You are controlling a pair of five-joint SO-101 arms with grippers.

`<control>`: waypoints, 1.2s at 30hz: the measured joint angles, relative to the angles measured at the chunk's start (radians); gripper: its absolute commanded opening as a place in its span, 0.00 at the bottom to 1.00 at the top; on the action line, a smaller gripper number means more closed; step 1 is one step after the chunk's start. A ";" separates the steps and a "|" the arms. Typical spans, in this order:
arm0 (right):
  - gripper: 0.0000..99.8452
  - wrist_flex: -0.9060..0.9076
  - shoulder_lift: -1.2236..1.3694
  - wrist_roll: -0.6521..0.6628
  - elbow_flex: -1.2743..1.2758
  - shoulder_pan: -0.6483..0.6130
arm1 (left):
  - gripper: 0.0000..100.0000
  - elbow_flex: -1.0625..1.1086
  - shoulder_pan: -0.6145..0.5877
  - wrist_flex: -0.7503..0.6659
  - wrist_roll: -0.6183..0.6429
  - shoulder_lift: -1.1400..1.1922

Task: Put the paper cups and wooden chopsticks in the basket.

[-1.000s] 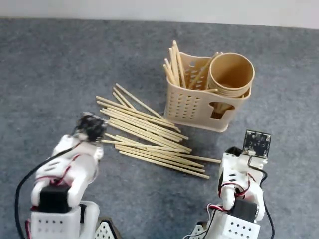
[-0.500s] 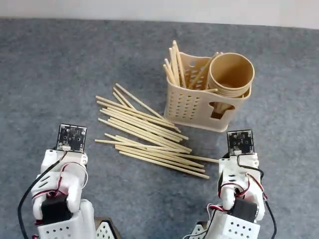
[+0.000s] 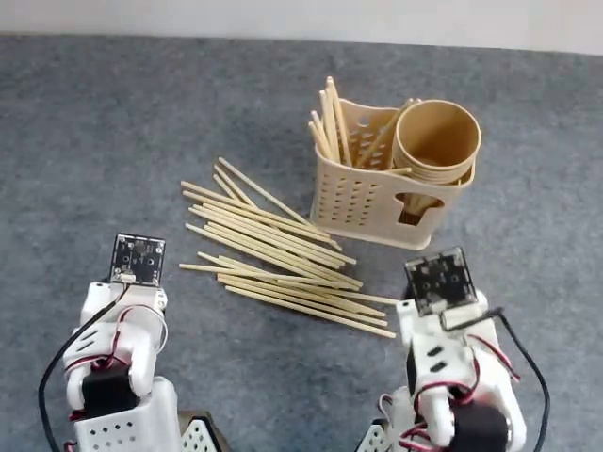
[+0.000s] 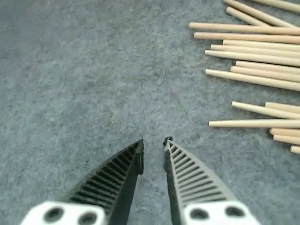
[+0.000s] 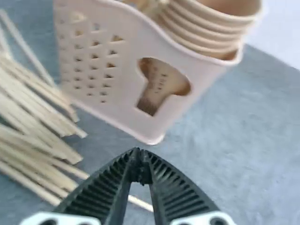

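Note:
A beige perforated basket (image 3: 377, 193) stands upright at the back right, with a stack of paper cups (image 3: 436, 141) and a few wooden chopsticks (image 3: 332, 121) inside it. A pile of loose chopsticks (image 3: 273, 252) lies on the grey mat in front of it. My left arm (image 3: 118, 325) sits just left of the pile. Its gripper (image 4: 153, 143) hangs slightly open over bare mat, chopstick ends (image 4: 253, 61) off to one side. My right arm (image 3: 443, 325) is near the pile's right end. Its gripper (image 5: 139, 158) is shut and empty, facing the basket (image 5: 117, 70) and cups (image 5: 211, 28).
Grey mat (image 3: 113, 132) covers the table, with free room at the left and back left. A pale wall edge (image 3: 301, 19) runs along the far side.
My left arm has drawn back from the pile's left edge and then held still. The right arm has swung left, toward the end of the pile.

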 measured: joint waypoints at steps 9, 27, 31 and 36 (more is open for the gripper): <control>0.04 0.002 0.440 -0.064 -0.147 -0.265 | 0.09 0.029 0.000 -0.041 0.000 0.002; 0.10 -0.114 1.108 -0.091 -0.296 -0.655 | 0.09 0.046 0.000 -0.057 0.000 0.000; 0.10 -0.181 1.215 -0.051 -0.296 -0.655 | 0.09 0.054 0.000 -0.060 0.000 0.000; 0.10 -0.275 1.347 -0.043 -0.296 -0.658 | 0.09 0.054 0.000 -0.060 0.000 0.000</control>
